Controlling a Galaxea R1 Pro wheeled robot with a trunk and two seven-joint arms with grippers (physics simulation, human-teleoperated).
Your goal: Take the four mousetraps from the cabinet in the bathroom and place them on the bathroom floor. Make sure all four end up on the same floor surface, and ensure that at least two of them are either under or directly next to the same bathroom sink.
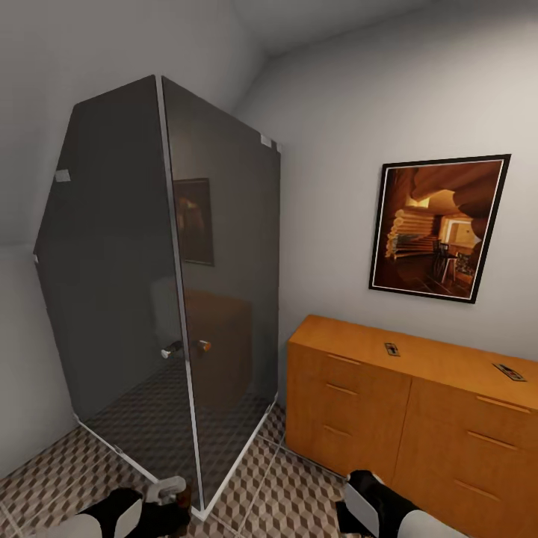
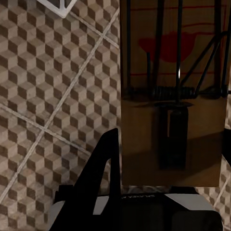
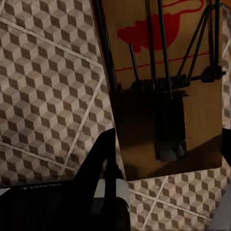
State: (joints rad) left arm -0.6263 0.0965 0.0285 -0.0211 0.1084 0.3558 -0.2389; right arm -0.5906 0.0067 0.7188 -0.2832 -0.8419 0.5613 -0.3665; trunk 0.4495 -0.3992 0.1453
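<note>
Two flat dark mousetraps (image 1: 391, 349) lay well apart on the smooth orange-brown top of the cabinet (image 1: 351, 403), a wide chest with slim bar handles. Each claw pinched another wooden trap with a red mouse print and a coiled wire spring: the left claw (image 2: 166, 144) one trap (image 2: 173, 91), the right claw (image 3: 168, 139) another (image 3: 163, 82), above the cube-patterned bathroom floor (image 1: 291, 501). A smoked-glass shower stall (image 1: 161, 299) stood beside the cabinet, a framed picture (image 1: 437, 228) above it.

glass shower stall (image 1: 149, 299) blocking left; cabinet (image 1: 388, 418) right; tiled floor (image 1: 291, 493) gap between
</note>
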